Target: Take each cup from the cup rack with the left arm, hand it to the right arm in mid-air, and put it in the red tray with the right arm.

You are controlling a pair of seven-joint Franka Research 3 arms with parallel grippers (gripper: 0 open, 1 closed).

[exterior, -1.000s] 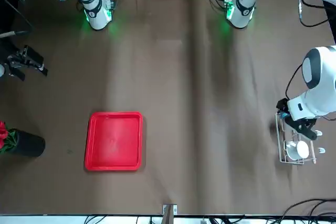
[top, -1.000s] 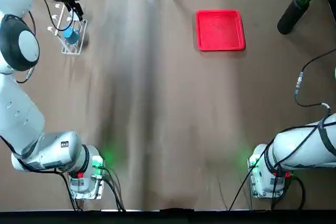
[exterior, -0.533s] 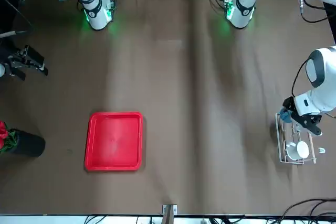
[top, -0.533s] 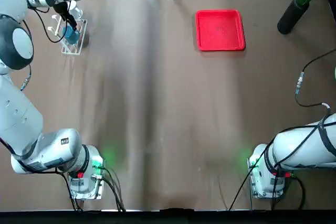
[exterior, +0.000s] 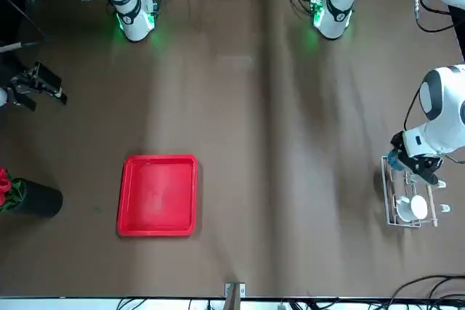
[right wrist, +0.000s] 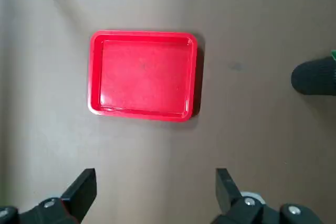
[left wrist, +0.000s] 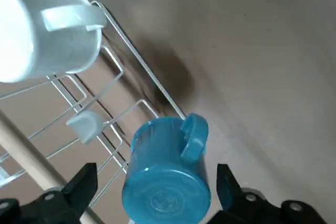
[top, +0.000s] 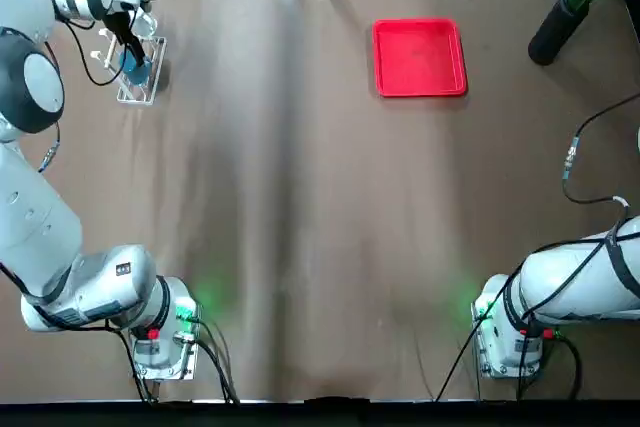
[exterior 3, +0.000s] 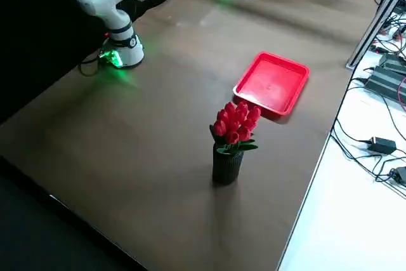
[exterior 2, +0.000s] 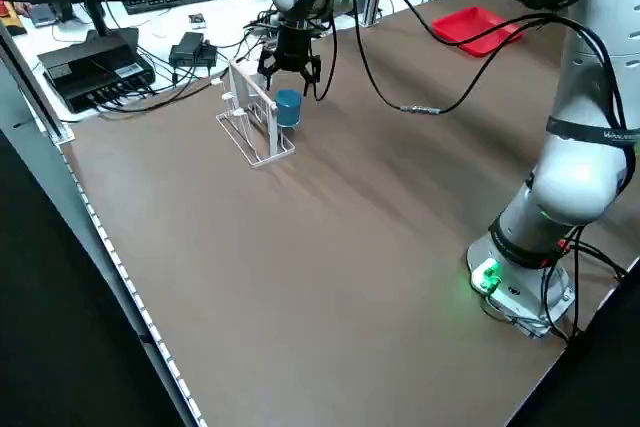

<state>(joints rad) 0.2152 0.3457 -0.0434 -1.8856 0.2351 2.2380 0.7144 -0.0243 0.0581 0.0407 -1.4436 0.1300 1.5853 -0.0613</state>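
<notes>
The cup rack [top: 140, 87] stands at the table's far left corner. A light blue cup [left wrist: 168, 177] hangs on its near end and a white cup [left wrist: 47, 30] on a peg farther along. My left gripper [left wrist: 155, 177] is open, one finger on each side of the blue cup [exterior 2: 288, 107] with a gap at either side. The red tray [top: 419, 57] lies at the far right of centre with nothing in it. My right gripper [right wrist: 155, 179] hangs open high above the table, nearer the robot than the tray [right wrist: 143, 74], and holds nothing.
A black vase of red flowers [top: 570, 7] stands in the far right corner, beyond the tray. Cables and electronics [exterior 2: 150, 57] lie just past the table's far edge behind the rack. A long stretch of brown table [top: 300, 227] runs between rack and tray.
My left gripper has shifted a little over the rack and now straddles the blue cup. The right arm, both cups and the tray have stayed where they were.
</notes>
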